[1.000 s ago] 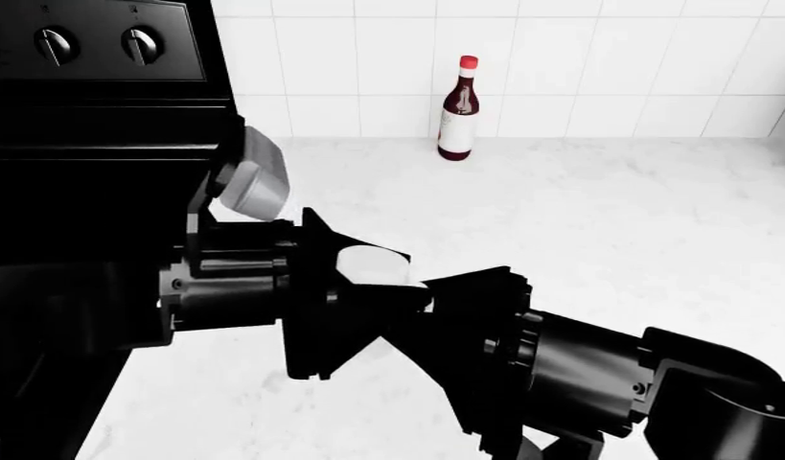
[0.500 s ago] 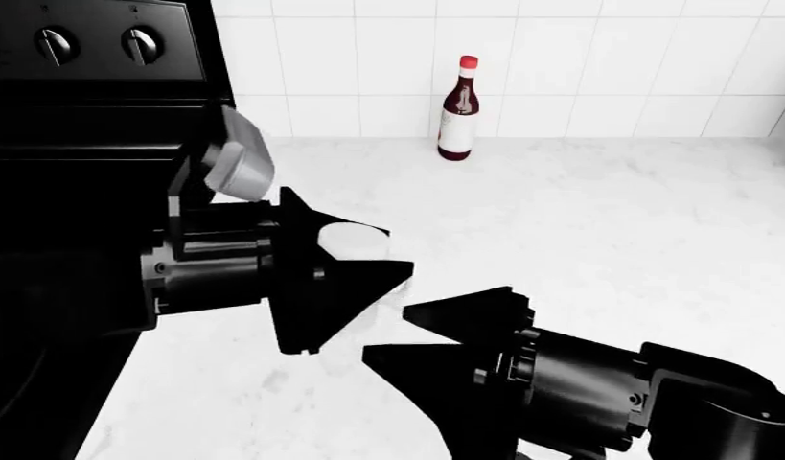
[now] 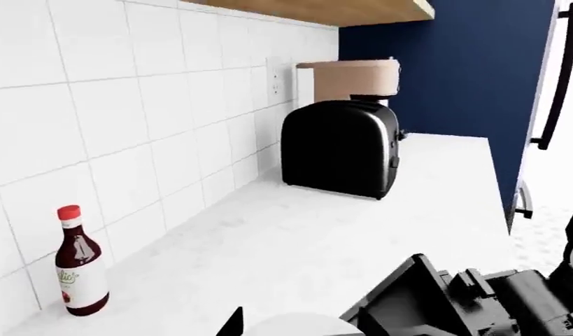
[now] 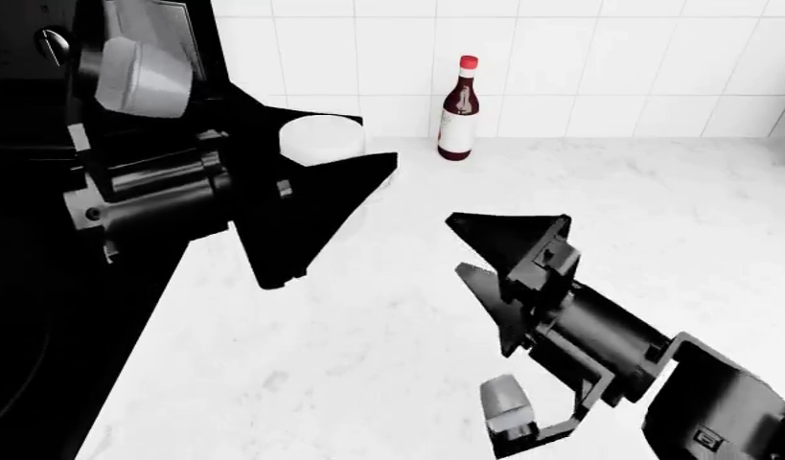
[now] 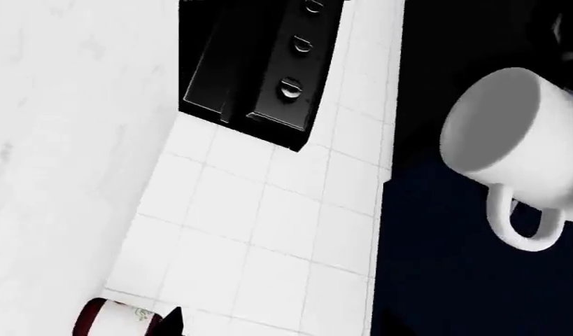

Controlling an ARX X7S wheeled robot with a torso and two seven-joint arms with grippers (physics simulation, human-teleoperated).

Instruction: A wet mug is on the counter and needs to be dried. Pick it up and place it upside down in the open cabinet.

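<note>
The white mug point(image 4: 318, 137) is held off the counter point(image 4: 648, 220) in my left gripper point(image 4: 338, 144), which is shut on it in front of the stove's edge. In the left wrist view only the mug's rounded end point(image 3: 296, 325) shows between the black fingertips point(image 3: 232, 320). The right wrist view shows the mug point(image 5: 510, 133) tilted in the air with its loop handle free. My right gripper point(image 4: 459, 244) is open and empty, lower and to the right, apart from the mug. The cabinet opening is out of view.
A dark red-capped bottle point(image 4: 459, 96) stands at the tiled back wall. The black stove point(image 4: 34, 316) with knobs fills the left. A black toaster point(image 3: 342, 147) stands further along the counter by a navy cabinet side point(image 3: 445, 84).
My left gripper has risen up and back with the mug. My right gripper has come off the mug, opened and drawn away to the right.
</note>
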